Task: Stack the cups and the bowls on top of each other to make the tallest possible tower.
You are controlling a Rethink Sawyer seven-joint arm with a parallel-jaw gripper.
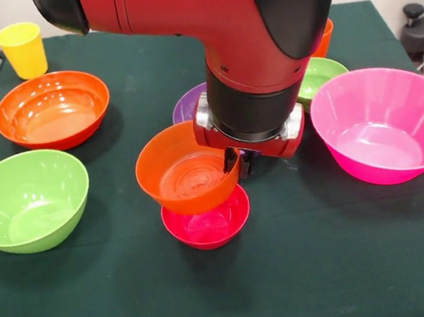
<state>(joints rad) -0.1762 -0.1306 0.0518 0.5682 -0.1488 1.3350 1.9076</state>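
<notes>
My gripper (237, 164) hangs from the red and black arm at the table's middle. Its dark fingers (230, 162) straddle the right rim of the small orange bowl (183, 174), one inside and one outside, and are shut on it. That bowl is held slightly tilted and offset to the left above the small red-magenta bowl (208, 222), not yet set down in it. The yellow cup (22, 49) stands far left at the back. An orange cup (326, 38) peeks out behind the arm. The purple cup is hidden.
A large orange bowl (51, 108) and a large lime green bowl (27, 200) stand at the left. The huge pink bowl (386, 123) is at the right. A purple bowl (188, 104) and a small green bowl (319, 76) are partly hidden behind the arm.
</notes>
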